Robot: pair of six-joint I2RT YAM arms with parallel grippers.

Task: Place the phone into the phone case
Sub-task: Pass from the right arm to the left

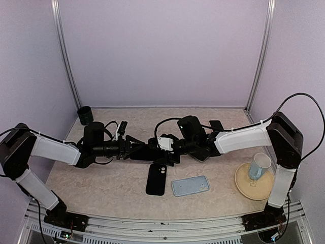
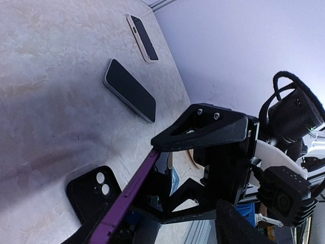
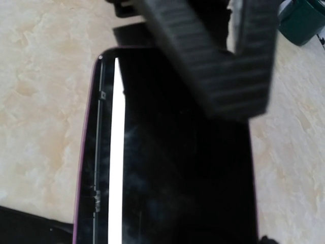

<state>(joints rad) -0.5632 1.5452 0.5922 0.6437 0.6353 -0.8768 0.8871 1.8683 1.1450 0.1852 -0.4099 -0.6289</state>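
A purple-edged phone (image 1: 152, 153) with a black screen hangs level above the table's middle, between both arms. My right gripper (image 1: 170, 152) is shut on its right end, and in the right wrist view the screen (image 3: 177, 168) fills the picture. My left gripper (image 1: 137, 150) comes in from the left with its jaws closing round the other end. In the left wrist view the purple edge (image 2: 119, 201) runs along my near finger. The empty black phone case (image 1: 156, 179) lies flat just below the held phone, camera cutout towards the arms (image 2: 90, 194).
A light-blue phone (image 1: 190, 185) case lies right of the black one. Two more phones rest at the back (image 1: 122, 129) (image 1: 217, 125). A dark cup (image 1: 85, 115) stands at the back left. A plate (image 1: 242, 184) with a pale mug (image 1: 260, 166) sits at the right.
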